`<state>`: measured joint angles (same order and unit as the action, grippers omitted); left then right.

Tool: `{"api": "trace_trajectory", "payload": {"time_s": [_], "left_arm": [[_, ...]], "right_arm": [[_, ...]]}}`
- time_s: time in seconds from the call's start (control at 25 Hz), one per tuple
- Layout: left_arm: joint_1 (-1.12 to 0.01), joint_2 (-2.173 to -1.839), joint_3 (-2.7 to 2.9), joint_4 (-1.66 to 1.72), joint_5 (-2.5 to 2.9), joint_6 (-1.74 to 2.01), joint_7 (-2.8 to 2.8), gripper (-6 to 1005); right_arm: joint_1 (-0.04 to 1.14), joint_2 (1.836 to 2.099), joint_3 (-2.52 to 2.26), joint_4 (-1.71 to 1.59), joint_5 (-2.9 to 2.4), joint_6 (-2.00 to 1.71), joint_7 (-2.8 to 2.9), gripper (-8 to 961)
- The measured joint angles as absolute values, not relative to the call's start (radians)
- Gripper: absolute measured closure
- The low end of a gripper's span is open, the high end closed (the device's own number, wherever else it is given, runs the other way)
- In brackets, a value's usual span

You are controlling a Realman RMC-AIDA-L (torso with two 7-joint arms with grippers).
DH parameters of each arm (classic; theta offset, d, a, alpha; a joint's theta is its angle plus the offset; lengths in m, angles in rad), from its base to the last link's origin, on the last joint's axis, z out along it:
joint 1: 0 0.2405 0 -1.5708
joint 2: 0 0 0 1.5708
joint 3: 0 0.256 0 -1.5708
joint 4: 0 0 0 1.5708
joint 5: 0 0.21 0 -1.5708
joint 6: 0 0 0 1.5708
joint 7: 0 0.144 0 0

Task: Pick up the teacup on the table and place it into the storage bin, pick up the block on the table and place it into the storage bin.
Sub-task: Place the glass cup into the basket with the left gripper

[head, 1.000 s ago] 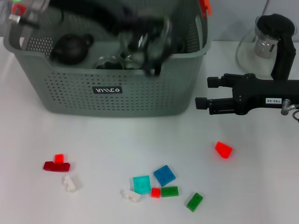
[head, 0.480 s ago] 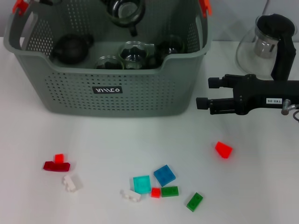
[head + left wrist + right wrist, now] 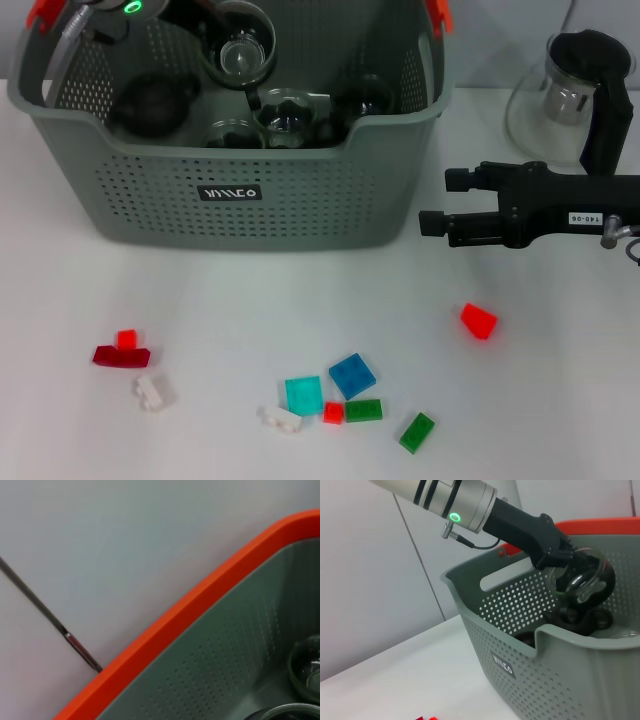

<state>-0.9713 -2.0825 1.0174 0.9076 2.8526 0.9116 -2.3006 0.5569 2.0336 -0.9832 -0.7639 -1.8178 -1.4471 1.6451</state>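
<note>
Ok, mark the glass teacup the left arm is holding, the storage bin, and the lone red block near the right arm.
glass teacup (image 3: 243,55), head view, on its bowl.
storage bin (image 3: 300,205), head view, on its perforated front wall.
red block (image 3: 478,320), head view, on its top face.

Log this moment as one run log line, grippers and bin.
left gripper: holds glass teacup above storage bin | right gripper: open, idle beside bin | blocks: on table
</note>
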Motion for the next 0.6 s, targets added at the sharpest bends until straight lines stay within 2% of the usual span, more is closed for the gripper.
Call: {"api": "trace_trajectory", "payload": {"time_s": [0.6], "left_arm": [[-0.942,-2.082,1.020,0.874,2.856,0.896,-2.294,954]], "right_arm": [[0.560,2.032,-0.983,-0.752,-1.818,-1.450,1.638,26]]}}
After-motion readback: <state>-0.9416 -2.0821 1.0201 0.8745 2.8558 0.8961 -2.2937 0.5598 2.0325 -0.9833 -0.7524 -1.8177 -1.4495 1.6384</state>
